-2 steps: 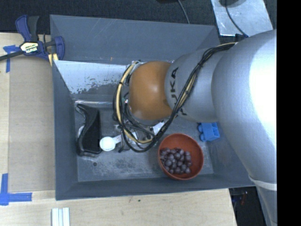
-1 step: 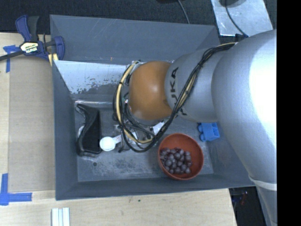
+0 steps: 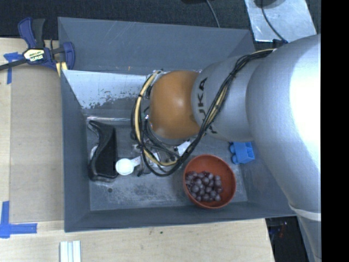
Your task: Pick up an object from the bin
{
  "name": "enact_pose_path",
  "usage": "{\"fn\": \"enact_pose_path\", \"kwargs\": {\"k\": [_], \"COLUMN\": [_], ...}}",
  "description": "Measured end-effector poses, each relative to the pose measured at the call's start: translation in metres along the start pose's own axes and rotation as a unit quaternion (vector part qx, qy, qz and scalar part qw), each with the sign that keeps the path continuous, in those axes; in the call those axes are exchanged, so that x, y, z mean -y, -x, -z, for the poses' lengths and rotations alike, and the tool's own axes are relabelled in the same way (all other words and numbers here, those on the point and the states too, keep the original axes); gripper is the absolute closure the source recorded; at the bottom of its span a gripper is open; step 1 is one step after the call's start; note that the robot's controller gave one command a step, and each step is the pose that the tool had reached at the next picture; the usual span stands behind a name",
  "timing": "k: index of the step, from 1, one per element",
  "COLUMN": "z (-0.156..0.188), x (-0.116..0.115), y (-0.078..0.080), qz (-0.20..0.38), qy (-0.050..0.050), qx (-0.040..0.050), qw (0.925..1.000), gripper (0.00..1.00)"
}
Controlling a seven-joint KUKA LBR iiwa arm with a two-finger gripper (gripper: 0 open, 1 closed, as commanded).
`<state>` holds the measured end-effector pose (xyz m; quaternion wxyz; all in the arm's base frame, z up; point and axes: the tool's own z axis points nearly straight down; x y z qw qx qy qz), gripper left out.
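Note:
My gripper [image 3: 140, 161] is low in the middle of the bin, mostly hidden under the arm's wrist and cables. Just to its left, touching or nearly touching it, lies a small white spoon-like thing. Left of the spoon-like thing is a black curved object [image 3: 103, 150] inside a clear plastic wrapper, lying along the bin's left side. To the gripper's right stands an orange-brown bowl [image 3: 224, 171] filled with dark berries [image 3: 205, 184].
A small blue block [image 3: 242, 152] lies at the right of the bin floor, partly under the arm. The arm with its orange cover and looped cables spans the bin's centre and right. Bare floor runs along the bin's front.

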<state>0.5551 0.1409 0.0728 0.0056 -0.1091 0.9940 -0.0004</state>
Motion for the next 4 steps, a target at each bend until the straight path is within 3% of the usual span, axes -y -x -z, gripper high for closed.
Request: {"fn": "enact_pose_path", "kwargs": {"k": [1, 2, 4], "z": [0.023, 0.051, 0.072], "x": [0.000, 0.000, 0.000], "y": [-0.003, 0.001, 0.002], "qz": [0.000, 0.000, 0.000], "qy": [0.000, 0.000, 0.000], "qx": [-0.0058, 0.0022, 0.0032], "qw": [1.0000, 1.0000, 1.0000], "gripper": [1.00, 1.00, 1.00]}}
